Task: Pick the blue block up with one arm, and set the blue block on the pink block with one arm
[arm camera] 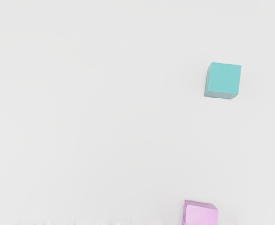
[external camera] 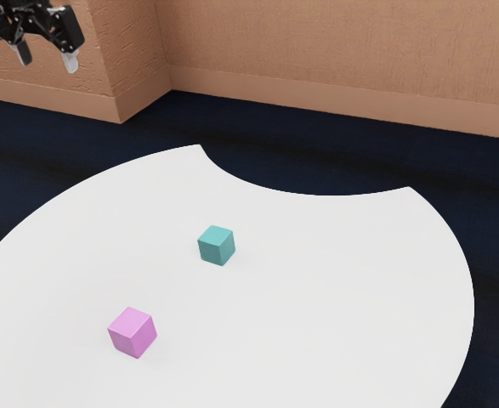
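— Well, surface?
— White rounded table [external camera: 334, 289]; dark floor [external camera: 317, 149], tan walls [external camera: 334, 47]. Blue block [external camera: 216, 245] mid-table, apart from pink block [external camera: 132, 331].
— Gripper [external camera: 48, 58]?
— High over the table's edge, jaws apart.

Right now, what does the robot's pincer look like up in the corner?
The black two-finger pincer is chunky and angular, built from glossy black parts. Its two short fingers end in pale grey tips.
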{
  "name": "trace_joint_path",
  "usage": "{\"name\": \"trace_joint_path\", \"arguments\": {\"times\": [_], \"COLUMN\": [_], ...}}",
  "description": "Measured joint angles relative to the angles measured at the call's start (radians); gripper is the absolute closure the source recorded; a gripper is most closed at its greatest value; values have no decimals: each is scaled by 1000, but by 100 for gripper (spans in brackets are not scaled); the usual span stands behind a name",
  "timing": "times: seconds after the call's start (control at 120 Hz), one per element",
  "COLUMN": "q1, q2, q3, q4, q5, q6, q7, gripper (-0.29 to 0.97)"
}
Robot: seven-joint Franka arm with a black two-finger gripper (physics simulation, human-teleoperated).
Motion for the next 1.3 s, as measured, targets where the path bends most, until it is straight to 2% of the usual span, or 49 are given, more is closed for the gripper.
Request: {"name": "trace_joint_path", "arguments": {"times": [0.267, 0.392, 0.467, 0.567, 0.933, 1.3], "q1": [54, 22, 30, 47, 24, 25], "q2": [63, 58, 91, 172, 276, 421], "q3": [4, 46, 58, 49, 32, -32], "q4": [-14, -26, -132, -186, -405, -426], "q5": [0, 38, 48, 46, -39, -94], "q6": [7, 6, 71, 144, 408, 594], "q7": [-1, -2, -6, -19, -67, -74], "gripper": [0, 0, 0, 0, 0, 0]}}
